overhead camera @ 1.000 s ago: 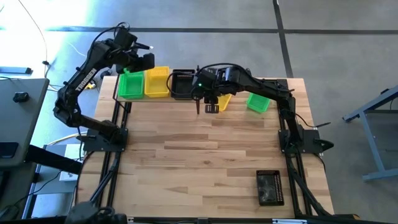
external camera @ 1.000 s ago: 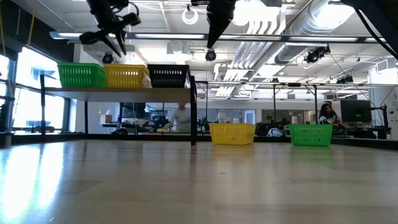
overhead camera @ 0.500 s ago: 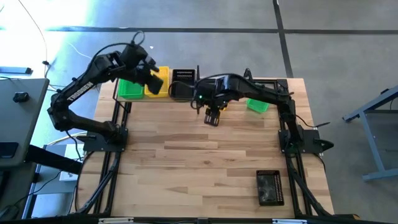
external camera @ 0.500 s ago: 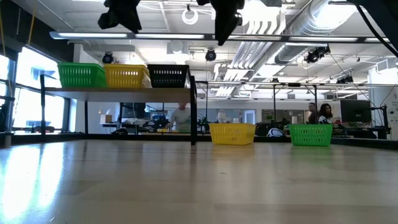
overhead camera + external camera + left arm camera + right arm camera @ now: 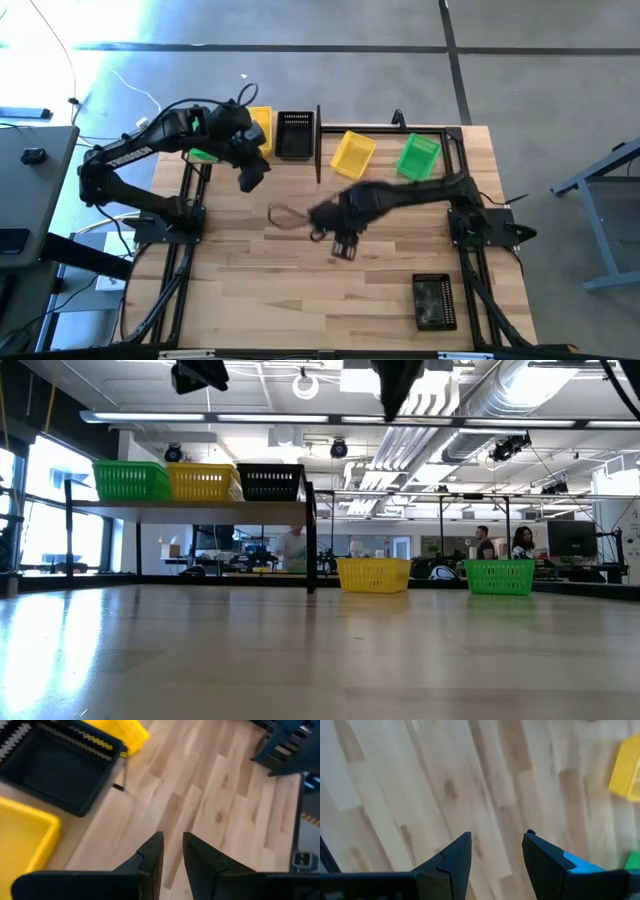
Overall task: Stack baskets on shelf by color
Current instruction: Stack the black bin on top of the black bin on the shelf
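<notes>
The shelf [image 5: 200, 503] stands at the table's far left and carries a green basket [image 5: 130, 480], a yellow basket [image 5: 203, 482] and a black basket [image 5: 270, 481] side by side. A yellow basket [image 5: 352, 152] and a green basket [image 5: 418, 157] rest on their bases on the table, right of the shelf. Another black basket [image 5: 434, 300] sits near the near right corner. My left gripper [image 5: 250, 172] hovers over the table just in front of the shelf, open by a narrow gap [image 5: 172, 847]. My right gripper [image 5: 341, 246] hovers over the table's middle, open [image 5: 497, 845]. Neither holds anything.
The shelf's black upright [image 5: 318, 140] stands between the shelved black basket and the loose yellow one. Bare wood [image 5: 270, 290] spreads across the table's near half. People move in the room far behind the table [image 5: 485, 540].
My left gripper has moved off the shelf's left end toward the near edge and the right, and is now over bare table. My right gripper has drawn back from beside the shelved black basket toward the near edge, uncovering the loose yellow and green baskets. No basket has moved.
</notes>
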Robot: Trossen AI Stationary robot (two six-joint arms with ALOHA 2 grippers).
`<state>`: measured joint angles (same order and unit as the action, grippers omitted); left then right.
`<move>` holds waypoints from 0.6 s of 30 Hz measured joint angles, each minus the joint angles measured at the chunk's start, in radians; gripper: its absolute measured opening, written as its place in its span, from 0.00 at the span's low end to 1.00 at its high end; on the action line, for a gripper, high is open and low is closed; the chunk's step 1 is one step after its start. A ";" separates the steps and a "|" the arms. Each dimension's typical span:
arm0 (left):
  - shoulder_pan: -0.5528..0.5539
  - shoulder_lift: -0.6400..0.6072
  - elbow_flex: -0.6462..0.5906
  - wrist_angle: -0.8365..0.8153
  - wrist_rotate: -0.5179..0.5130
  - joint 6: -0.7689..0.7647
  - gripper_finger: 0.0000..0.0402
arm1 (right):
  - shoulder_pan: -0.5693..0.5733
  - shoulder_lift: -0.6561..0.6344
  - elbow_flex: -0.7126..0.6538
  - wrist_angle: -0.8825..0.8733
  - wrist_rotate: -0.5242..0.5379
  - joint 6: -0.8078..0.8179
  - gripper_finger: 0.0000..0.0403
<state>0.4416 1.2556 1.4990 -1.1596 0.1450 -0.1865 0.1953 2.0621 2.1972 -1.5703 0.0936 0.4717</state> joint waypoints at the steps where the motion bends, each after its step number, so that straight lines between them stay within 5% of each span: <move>1: -0.011 0.000 0.000 0.000 0.000 0.000 0.15 | 0.020 -0.004 -0.024 0.000 0.004 0.022 0.40; 18: -0.045 0.000 0.000 0.006 -0.003 -0.005 0.15 | 0.265 -0.191 -0.453 0.006 -0.096 0.300 0.40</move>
<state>0.3965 1.2556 1.4990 -1.1538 0.1421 -0.1919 0.4601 1.8708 1.7446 -1.5646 -0.0023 0.7718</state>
